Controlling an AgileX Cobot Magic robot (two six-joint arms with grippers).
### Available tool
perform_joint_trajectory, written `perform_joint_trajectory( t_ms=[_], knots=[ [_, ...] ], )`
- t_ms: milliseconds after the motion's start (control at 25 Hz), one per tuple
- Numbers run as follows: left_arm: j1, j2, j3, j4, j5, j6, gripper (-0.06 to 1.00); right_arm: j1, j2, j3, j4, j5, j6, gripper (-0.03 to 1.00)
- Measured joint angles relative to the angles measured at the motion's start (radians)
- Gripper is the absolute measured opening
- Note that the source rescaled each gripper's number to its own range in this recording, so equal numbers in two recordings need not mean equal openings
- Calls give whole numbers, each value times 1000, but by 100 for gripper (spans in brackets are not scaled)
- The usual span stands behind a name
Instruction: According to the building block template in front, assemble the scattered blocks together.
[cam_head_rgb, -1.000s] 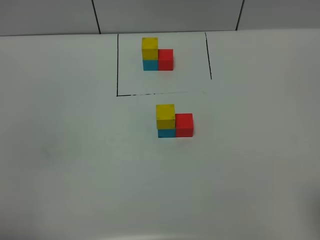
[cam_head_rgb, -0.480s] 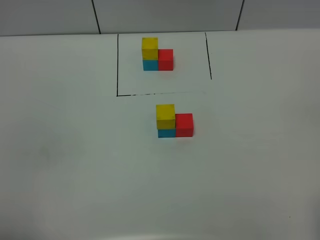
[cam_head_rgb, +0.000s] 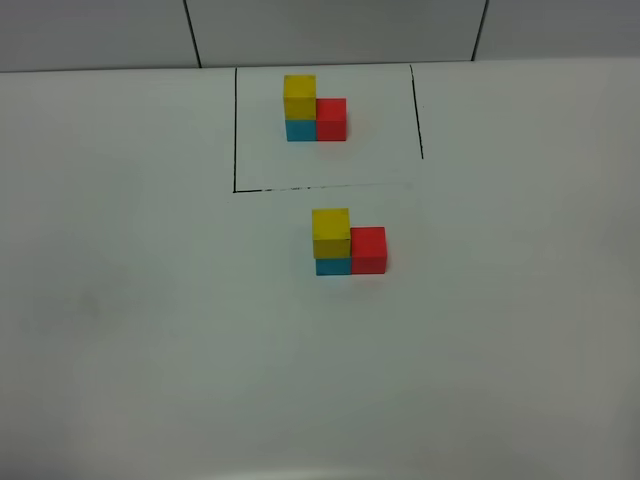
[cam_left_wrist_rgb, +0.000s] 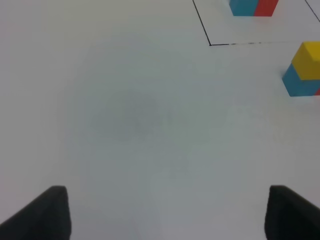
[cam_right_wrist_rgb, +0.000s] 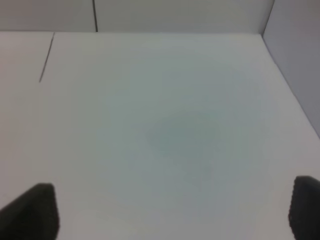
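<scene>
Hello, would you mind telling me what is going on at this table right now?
Nothing is being handled at the moment. The left gripper and right gripper are both open over bare white table. The loose blocks already stand assembled, yellow on cyan-blue with red alongside, matching the template inside the black outline behind them.

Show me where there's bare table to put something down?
Wide bare table lies left, right and in front of the assembled blocks. The only tight spot is the narrow strip between them and the black outline framing the template.
</scene>
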Motion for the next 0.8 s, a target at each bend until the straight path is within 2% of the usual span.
perform_joint_trajectory(
  t_ms=[320,800],
  knots=[
    [0,0,0,0,0,0,96,0,0,10,19,62,6,90],
    [0,0,0,0,0,0,96,0,-1,26,19,89,3,85]
  ],
)
